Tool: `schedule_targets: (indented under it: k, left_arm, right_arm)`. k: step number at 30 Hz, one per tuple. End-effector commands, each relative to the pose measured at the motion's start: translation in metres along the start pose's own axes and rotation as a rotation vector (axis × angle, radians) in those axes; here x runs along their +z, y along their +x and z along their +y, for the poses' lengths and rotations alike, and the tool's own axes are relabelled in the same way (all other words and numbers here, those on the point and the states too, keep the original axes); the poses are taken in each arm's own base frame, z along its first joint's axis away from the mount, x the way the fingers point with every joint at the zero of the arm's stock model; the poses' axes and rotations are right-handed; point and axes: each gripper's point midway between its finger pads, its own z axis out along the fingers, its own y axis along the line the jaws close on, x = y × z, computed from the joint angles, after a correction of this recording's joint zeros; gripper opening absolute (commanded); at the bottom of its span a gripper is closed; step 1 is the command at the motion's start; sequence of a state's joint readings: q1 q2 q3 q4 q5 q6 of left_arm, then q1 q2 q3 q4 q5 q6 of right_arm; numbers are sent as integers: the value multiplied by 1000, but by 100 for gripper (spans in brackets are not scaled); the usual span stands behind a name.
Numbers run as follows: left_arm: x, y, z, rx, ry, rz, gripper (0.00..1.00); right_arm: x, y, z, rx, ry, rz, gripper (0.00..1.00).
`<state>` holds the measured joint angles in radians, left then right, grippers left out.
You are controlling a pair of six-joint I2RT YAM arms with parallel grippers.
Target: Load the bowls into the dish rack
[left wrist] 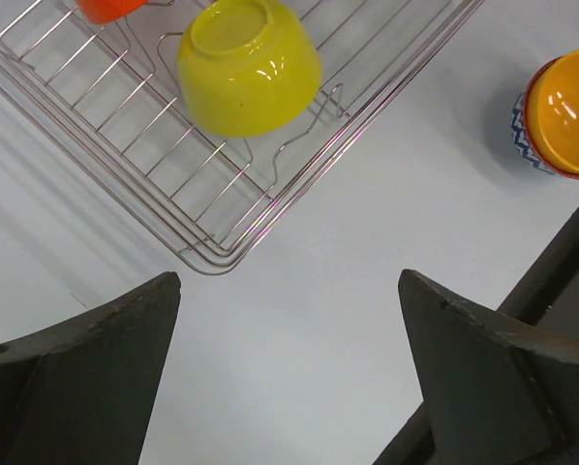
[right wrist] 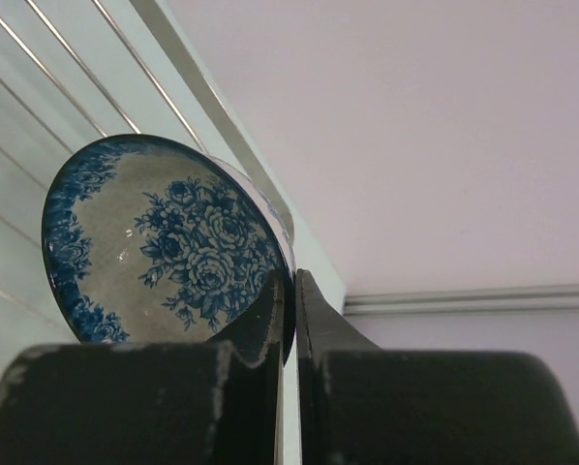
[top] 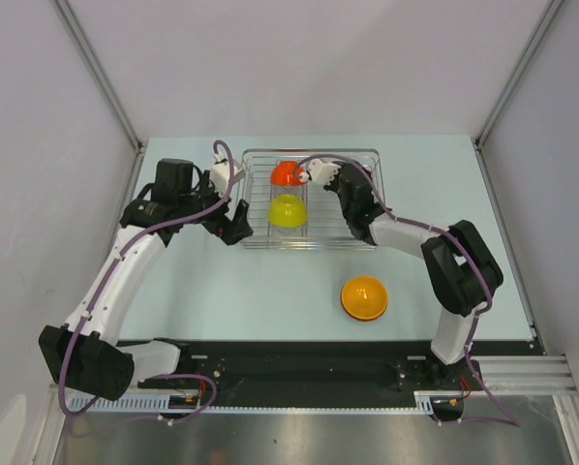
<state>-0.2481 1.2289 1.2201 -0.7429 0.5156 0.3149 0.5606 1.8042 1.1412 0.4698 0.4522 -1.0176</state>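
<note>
The silver wire dish rack (top: 357,152) stands at the back middle of the table. A yellow bowl (top: 288,209) lies upside down in it, also in the left wrist view (left wrist: 249,66). My right gripper (top: 310,174) is shut on the rim of a white bowl (top: 286,173) and holds it tilted on edge over the rack's far part; its blue flowered inside (right wrist: 164,242) shows beside the gripper (right wrist: 291,291). An orange bowl (top: 364,296) sits upright on the table in front of the rack. My left gripper (top: 233,225) is open and empty, by the rack's near left corner (left wrist: 212,260).
The orange bowl (left wrist: 565,111) has a blue-and-white patterned outside. Grey walls close in the table at the back and on both sides. The right arm's base (top: 411,377) stands just right of the orange bowl.
</note>
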Motion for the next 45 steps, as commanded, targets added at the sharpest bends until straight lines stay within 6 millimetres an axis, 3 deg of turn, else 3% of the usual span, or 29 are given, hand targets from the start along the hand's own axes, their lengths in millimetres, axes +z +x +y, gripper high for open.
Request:
schedule_targets:
  k: [1, 6, 16, 29, 41, 45]
  left_arm:
    - [-12, -13, 5, 57, -29, -60, 100]
    - [-13, -14, 6, 55, -31, -64, 100]
    - [-17, -11, 9, 54, -41, -68, 100]
    - [-20, -6, 8, 63, -50, -72, 100]
    - [-20, -4, 13, 61, -47, -75, 100]
    - [-21, -6, 13, 62, -49, -80, 100]
  right_arm:
    - [0, -27, -58, -119, 284, -107, 0]
    - [8, -26, -43, -279, 331, -127, 0]
    - [25, -17, -28, -429, 370, -154, 0]
    - [43, -7, -9, -470, 339, -163, 0]
    - [37, -5, 9, -498, 229, -182, 0]
    - [37, -5, 12, -492, 182, -181, 7]
